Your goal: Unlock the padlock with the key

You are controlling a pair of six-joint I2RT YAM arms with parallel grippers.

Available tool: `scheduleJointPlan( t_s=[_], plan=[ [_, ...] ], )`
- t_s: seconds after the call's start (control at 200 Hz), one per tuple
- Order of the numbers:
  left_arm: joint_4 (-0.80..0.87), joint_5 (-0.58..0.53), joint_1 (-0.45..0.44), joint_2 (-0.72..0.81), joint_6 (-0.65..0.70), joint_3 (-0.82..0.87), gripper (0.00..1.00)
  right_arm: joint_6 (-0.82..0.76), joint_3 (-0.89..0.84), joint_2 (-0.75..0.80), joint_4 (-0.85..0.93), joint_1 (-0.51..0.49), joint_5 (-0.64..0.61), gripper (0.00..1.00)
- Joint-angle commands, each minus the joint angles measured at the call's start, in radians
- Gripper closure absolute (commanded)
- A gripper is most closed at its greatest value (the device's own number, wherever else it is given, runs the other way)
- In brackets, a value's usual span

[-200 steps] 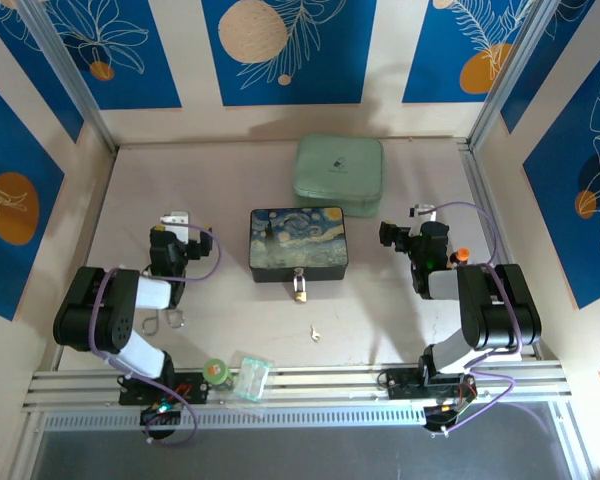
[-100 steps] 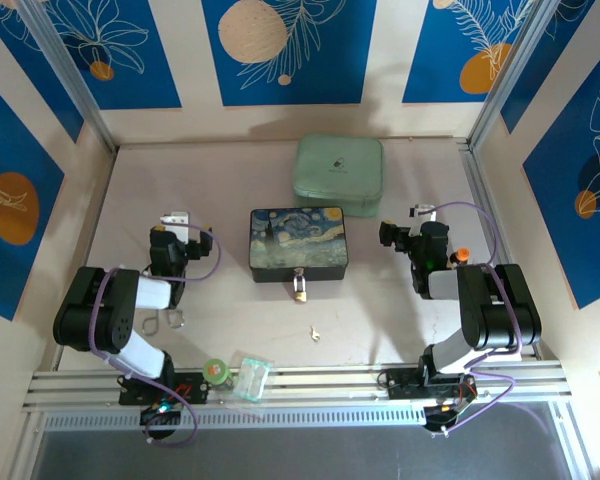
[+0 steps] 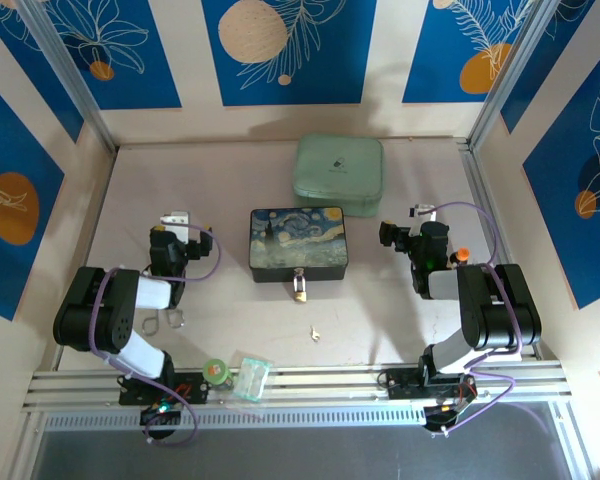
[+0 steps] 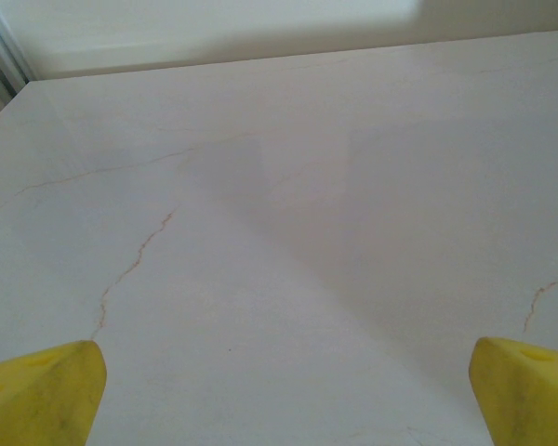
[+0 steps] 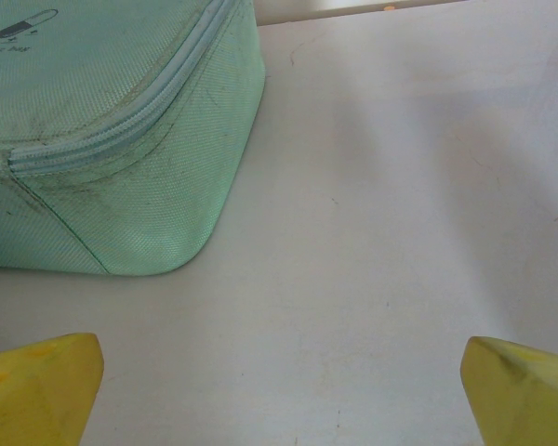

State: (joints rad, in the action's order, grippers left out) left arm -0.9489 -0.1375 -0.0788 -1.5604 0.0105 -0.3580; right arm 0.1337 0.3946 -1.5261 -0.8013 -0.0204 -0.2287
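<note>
Both spread: left gripper (image 4: 281, 372), right gripper (image 5: 281, 364); brass padlock (image 3: 299, 289) (small, boxy), thin key (image 3: 315, 333) apart

Yellow fingers (image 4: 46, 390) spread wide over the pale, hairline-cracked table (image 4: 288, 232).

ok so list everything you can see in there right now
painted box: 1, dark blue starry print, table centre
padlock: 1, brass, at the box's front edge
key: 1, pale metal, on the table nearer than the padlock
zip case: 1, mint green, behind the box
orange-capped object: 1, beside the right arm
wire clip: 1, silver, by the left arm
green-lidded object: 1, near rail
clear packet: 1, near rail
left gripper: 1, yellow fingertips, open over bare table
right gripper: 1, yellow fingertips, open, facing the zip case's corner
</note>
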Motion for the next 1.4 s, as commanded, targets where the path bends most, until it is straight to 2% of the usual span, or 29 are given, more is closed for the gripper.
scheduleJointPlan(
  t_s=[0.0, 0.2, 0.27, 0.38, 0.485, 0.575, 0.655, 0.745, 0.835, 0.905, 0.995, 1.066, 1.156, 1.241, 1.396],
  plan=[
    [-0.009, 0.021, 0.008, -0.003, 0.019, -0.007, 0.01, -0.008, 0.006, 0.004, -0.044, -0.007, -0.015, 0.01],
    [-0.024, 0.021, 0.008, 0.001, 0.016, 0.001, 0.00, -0.008, -0.002, 0.010, -0.056, -0.007, -0.015, 0.01],
    [-0.018, 0.011, 0.008, 0.043, 0.014, 0.012, 0.00, -0.020, -0.006, 0.056, -0.032, -0.025, -0.048, 0.01],
    [0.151, 0.007, 0.007, 0.203, 0.017, -0.004, 0.01, -0.053, 0.015, 0.145, 0.073, -0.053, -0.057, 0.01],
    [0.267, 0.002, 0.007, 0.334, -0.011, -0.024, 0.01, -0.081, 0.038, 0.241, 0.181, -0.106, -0.115, 0.01],
    [0.381, -0.039, 0.007, 0.443, -0.154, -0.048, 0.01, -0.007, 0.102, 0.336, 0.366, -0.132, -0.116, 0.01],
    [0.554, -0.028, 0.007, 0.553, -0.351, -0.093, 0.01, 0.168, 0.216, 0.416, 0.673, -0.127, -0.088, 0.01],
    [0.586, 0.123, 0.007, 0.623, -0.458, -0.098, 0.00, 0.271, 0.275, 0.462, 0.843, -0.088, 0.045, 0.01],
    [0.594, 0.259, 0.007, 0.647, -0.574, -0.100, 0.00, 0.331, 0.285, 0.503, 0.904, -0.040, 0.250, 0.01],
    [0.647, 0.307, 0.001, 0.656, -0.692, -0.104, 0.00, 0.355, 0.273, 0.537, 0.929, -0.043, 0.351, 0.01],
    [0.853, 0.289, -0.076, 0.670, -0.722, -0.163, 0.00, 0.399, 0.291, 0.549, 1.056, -0.091, 0.347, 0.01],
    [1.040, 0.230, -0.183, 0.657, -0.698, -0.237, 0.00, 0.403, 0.302, 0.545, 1.160, -0.156, 0.316, 0.00],
    [1.181, 0.173, -0.317, 0.632, -0.692, -0.304, 0.00, 0.430, 0.283, 0.558, 1.245, -0.265, 0.249, 0.02],
    [1.237, 0.142, -0.416, 0.624, -0.729, -0.330, 0.00, 0.465, 0.233, 0.583, 1.259, -0.392, 0.199, 0.09],
    [1.237, 0.119, -0.566, 0.623, -0.806, -0.324, 0.04, 0.563, 0.169, 0.582, 1.286, -0.687, 0.003, 0.14]
  ],
)
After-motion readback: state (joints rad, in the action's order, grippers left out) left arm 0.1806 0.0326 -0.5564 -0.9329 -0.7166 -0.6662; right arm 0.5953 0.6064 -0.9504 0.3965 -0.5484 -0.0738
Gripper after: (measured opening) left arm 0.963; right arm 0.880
